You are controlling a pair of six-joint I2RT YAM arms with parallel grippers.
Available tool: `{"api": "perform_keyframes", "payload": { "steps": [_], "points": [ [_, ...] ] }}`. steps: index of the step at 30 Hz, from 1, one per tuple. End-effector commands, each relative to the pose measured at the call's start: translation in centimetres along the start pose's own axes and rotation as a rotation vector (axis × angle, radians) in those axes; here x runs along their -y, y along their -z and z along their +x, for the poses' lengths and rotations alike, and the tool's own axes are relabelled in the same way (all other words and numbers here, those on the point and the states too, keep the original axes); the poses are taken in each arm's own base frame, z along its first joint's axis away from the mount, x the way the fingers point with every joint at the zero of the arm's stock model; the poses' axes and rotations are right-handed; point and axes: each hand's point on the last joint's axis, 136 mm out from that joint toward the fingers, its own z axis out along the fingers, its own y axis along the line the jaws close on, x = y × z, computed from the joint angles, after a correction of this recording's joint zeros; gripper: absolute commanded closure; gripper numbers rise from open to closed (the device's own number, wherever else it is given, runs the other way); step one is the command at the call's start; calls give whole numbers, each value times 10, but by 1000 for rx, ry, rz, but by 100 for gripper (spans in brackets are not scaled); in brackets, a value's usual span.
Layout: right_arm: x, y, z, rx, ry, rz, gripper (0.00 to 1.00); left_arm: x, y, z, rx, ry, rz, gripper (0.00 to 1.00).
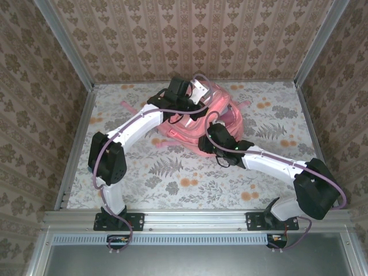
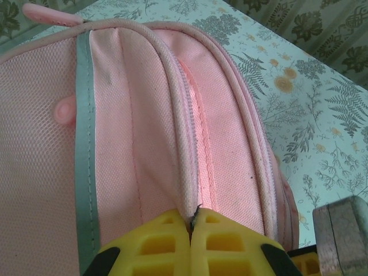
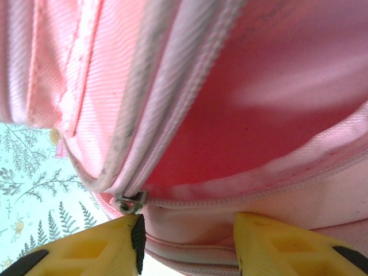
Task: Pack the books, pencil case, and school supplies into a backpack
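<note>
Opening the backpack (image 1: 230,115), which lies mid-worktop (image 1: 172,178) toward the far wall, appears to be the step in hand. Its main mouth gapes partly, showing pink lining. Left claw (image 2: 192,221): pinched tight on the piped seam (image 2: 175,115) along the bag's upper side, steadying it. Right claw (image 3: 187,244): jaws parted, straddling the lower lip of the mouth, one finger just beside the zip slider (image 3: 129,202). The next move likely calls for catching that slider or lip and drawing the mouth wider.
</note>
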Motion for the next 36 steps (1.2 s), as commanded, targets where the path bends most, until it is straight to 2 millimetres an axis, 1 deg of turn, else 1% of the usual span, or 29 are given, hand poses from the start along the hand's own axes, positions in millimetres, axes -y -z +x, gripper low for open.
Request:
{"api": "perform_keyframes", "payload": {
  "steps": [1,2,5,7,10,11,13,16,19,21,23,28,30,32,35,36],
  "points": [
    [-16,6,-9,36,27,-24,52,18,18,-52,145,-76,54,100],
    [-17,8,-8,42,23,-21,51,18,18,-52,145,-74,55,100],
    [-24,8,-5,59,9,-19,41,18,15,-53,139,-72,63,100],
    [-24,4,-4,62,-3,10,41,17,14,-53,136,-68,64,100],
    [-17,-5,-4,70,-38,63,47,19,14,-53,135,-68,73,100],
    [-17,-7,-5,75,-41,71,51,19,15,-53,135,-69,74,100],
    [-19,-11,-8,78,-34,79,54,20,15,-52,133,-67,78,100],
    [-17,-15,-13,85,-31,115,56,22,16,-52,133,-68,85,100],
    [-7,-15,-15,101,-53,182,59,22,17,-51,132,-67,86,100],
    [2,-13,-15,104,-64,222,66,22,18,-50,130,-71,84,100],
    [8,-6,-18,115,-67,253,71,19,17,-47,125,-74,73,100],
    [17,14,-20,116,-40,267,80,13,16,-40,108,-74,55,100],
    [21,19,-19,98,-24,286,82,11,16,-40,108,-74,53,100],
    [27,23,-19,86,-11,324,83,11,16,-40,110,-75,54,100],
    [31,20,-16,59,10,342,83,11,16,-42,113,-74,57,100],
    [28,17,-15,43,16,324,82,11,15,-42,113,-73,59,100]
  ]
}}
